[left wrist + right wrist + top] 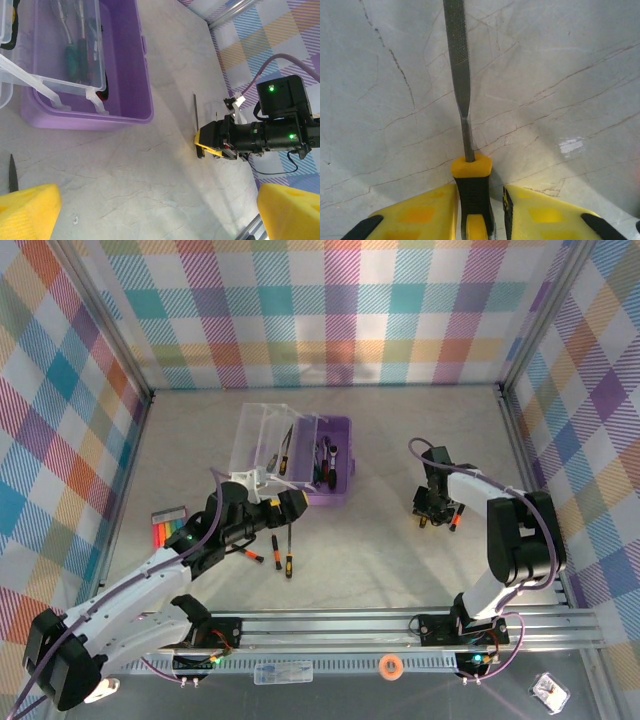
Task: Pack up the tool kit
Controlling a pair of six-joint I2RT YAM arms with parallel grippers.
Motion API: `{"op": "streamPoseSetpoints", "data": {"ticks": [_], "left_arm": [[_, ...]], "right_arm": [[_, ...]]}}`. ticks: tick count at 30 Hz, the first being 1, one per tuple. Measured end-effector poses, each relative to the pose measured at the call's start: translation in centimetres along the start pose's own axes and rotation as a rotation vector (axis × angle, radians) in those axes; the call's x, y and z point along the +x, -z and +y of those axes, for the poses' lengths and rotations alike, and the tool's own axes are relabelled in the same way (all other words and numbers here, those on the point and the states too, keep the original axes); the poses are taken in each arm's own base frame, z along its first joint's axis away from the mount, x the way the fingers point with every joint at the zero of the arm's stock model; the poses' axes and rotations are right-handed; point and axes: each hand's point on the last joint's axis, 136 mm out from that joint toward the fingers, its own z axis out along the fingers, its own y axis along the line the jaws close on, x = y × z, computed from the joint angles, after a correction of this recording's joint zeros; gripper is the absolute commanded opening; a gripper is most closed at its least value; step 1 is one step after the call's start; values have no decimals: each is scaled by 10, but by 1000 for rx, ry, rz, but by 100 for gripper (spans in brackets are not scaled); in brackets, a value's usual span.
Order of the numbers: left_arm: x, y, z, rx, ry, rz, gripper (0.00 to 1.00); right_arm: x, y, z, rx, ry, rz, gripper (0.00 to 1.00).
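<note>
Overhead, the lilac case [345,453] sits mid-table with its clear lid [262,435] thrown back. The left gripper [283,503] hangs just beside the case at its 7 o'clock. The right gripper [437,512] works low over the tabletop [380,570], well apart at the case's 3 o'clock. That makes the left arm much the nearer of the two. Loose screwdrivers [282,555] lie at 6 o'clock of the left gripper.

From the left wrist, that gripper's yellow fingers [30,207] stand wide apart, with nothing between them. The case occupies the 10 o'clock corner, a green-handled screwdriver [72,57] already inside it. At 3 o'clock the right gripper shows, a thin file [195,112] jutting from it toward 12 o'clock.

From the right wrist, the file runs straight from 6 to 12 o'clock along the marbled surface. The right gripper's fingers [420,212] are closing on either side of the file's black-and-yellow handle [472,187], and they do not grip it yet. Packing the file would likely mean carrying it across toward 9 o'clock in the overhead view, where the open case waits.
</note>
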Motion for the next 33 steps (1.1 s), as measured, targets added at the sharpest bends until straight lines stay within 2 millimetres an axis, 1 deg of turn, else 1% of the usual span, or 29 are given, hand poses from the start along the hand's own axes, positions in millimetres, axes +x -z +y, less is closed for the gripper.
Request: {"op": "streamPoseSetpoints", "data": {"ticks": [11, 16, 19, 20, 26, 29, 33], "left_arm": [[3, -7, 6, -29, 0, 17, 100], [-8, -5, -2, -23, -22, -11, 100], [-14, -3, 1, -55, -32, -31, 100], [-16, -2, 3, -74, -34, -37, 100], [-30, 18, 41, -348, -28, -84, 100], [-30, 27, 53, -416, -33, -94, 100], [-31, 48, 66, -473, -29, -145, 100]], "right_arm": [[1, -1, -1, -11, 18, 14, 18], [-1, 2, 2, -25, 22, 7, 16], [-4, 7, 7, -53, 25, -10, 16], [-5, 10, 8, -62, 27, -17, 16], [-13, 35, 23, -121, 48, -80, 16], [-13, 48, 37, -146, 86, -108, 16], [-7, 64, 54, -181, 135, -134, 16]]}}
